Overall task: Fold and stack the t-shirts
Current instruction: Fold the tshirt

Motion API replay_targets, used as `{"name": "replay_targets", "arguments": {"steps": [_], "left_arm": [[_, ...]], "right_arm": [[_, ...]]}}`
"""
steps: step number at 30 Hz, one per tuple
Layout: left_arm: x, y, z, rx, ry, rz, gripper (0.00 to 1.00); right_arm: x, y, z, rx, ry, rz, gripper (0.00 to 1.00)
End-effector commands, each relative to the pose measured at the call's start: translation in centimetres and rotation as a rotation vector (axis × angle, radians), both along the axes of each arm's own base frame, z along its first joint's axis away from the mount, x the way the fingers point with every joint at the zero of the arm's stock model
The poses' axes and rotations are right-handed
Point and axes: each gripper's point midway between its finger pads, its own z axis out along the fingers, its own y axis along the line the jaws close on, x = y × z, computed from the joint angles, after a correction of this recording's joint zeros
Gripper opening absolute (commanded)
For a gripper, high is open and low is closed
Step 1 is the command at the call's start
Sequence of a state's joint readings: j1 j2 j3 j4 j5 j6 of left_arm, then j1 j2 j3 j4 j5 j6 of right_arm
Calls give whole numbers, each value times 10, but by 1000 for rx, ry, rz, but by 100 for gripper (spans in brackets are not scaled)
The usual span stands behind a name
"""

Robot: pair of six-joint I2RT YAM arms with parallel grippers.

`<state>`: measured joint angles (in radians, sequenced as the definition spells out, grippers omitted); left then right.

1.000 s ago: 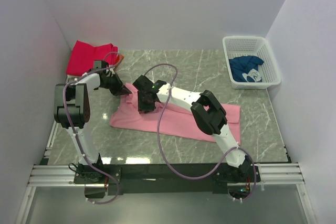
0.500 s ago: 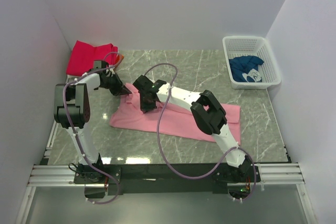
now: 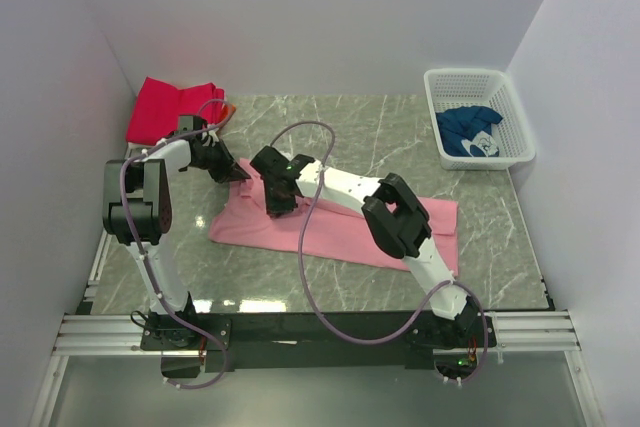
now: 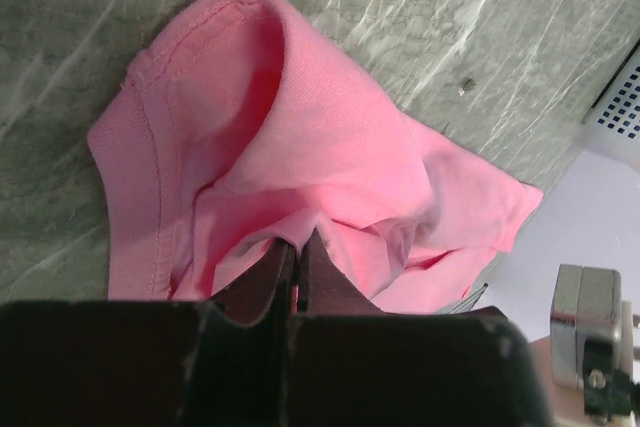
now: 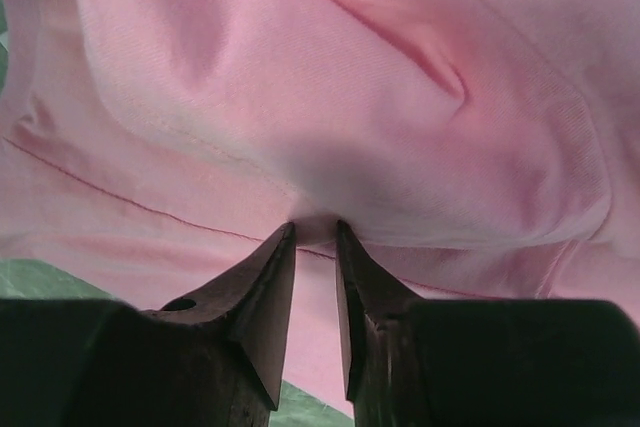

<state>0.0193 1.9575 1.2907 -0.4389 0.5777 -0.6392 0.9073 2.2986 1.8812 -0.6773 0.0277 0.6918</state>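
Ideally, the pink t-shirt, spread across the middle of the table, is folded from its far left part without the rest being dragged. For that, a full pinch of cloth is best taken before any lift, and both held points are best carried together. The right arm is stretched leftwards, low over the shirt; the left arm is doubled back at the left. The left gripper is clamped on the shirt's far-left edge. The right gripper is held with jaws narrowly parted, tips pressed into the cloth, nothing clearly caught.
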Motion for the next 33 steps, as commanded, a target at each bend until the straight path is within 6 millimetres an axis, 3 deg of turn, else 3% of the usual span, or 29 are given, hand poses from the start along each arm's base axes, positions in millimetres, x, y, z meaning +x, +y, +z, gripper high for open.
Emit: {"name": "replay_targets", "arguments": {"steps": [1, 29, 33], "left_arm": [[6, 3, 13, 14, -47, -13, 0], [8, 3, 13, 10, -47, -16, 0], [9, 4, 13, 10, -47, -14, 0]], "right_arm": [[3, 10, 29, 7, -79, 34, 31], [1, 12, -1, -60, -51, 76, 36], [3, 11, 1, -67, -62, 71, 30]]}}
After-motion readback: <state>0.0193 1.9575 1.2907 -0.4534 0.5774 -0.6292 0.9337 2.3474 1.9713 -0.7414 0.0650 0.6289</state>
